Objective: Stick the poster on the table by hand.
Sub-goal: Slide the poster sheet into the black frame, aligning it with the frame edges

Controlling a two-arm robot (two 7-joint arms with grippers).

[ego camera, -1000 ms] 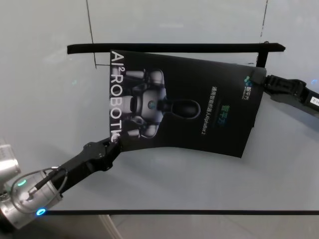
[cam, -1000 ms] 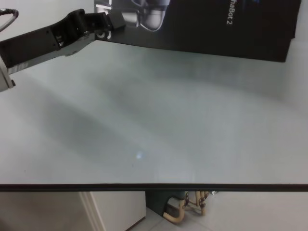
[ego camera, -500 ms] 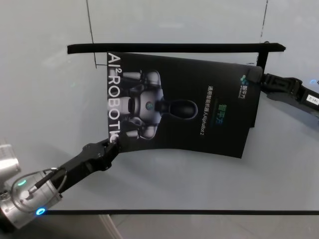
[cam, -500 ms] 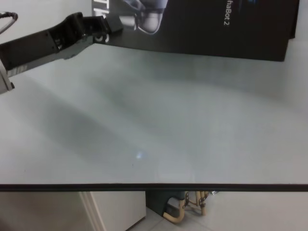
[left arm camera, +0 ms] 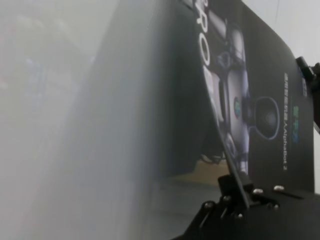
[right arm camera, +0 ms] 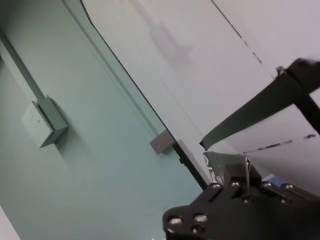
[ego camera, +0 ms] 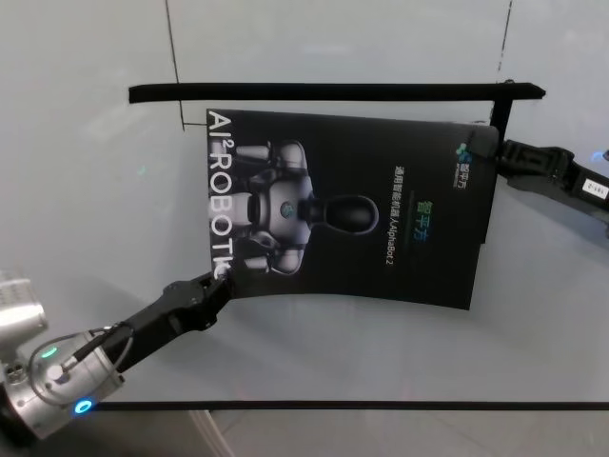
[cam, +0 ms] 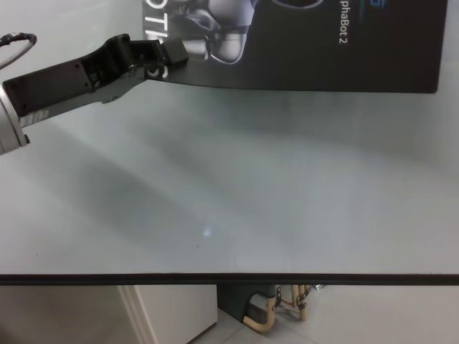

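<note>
The poster [ego camera: 362, 205] is a dark sheet with a silver robot and white "ROBOT" letters, held low over the pale grey table [ego camera: 333, 367]. My left gripper [ego camera: 221, 278] is shut on its near left corner, which the chest view also shows at the left gripper [cam: 166, 54] under the poster [cam: 315, 43]. My right gripper [ego camera: 491, 153] is shut on the far right corner. In the left wrist view the poster [left arm camera: 260, 100] runs out from the pinching fingers [left arm camera: 235, 182]. The sheet bows slightly along its near edge.
A black bar [ego camera: 333, 92] lies along the far side behind the poster, with a short black post [ego camera: 499, 114] at its right end. The table's dark front edge [cam: 229, 279] runs across near me, with a wide stretch of bare tabletop [cam: 237, 179] before it.
The poster has swung squarer to the table and come nearer, its near edge lower and flatter. My left gripper has shifted slightly toward me with its corner; the right gripper has barely moved.
</note>
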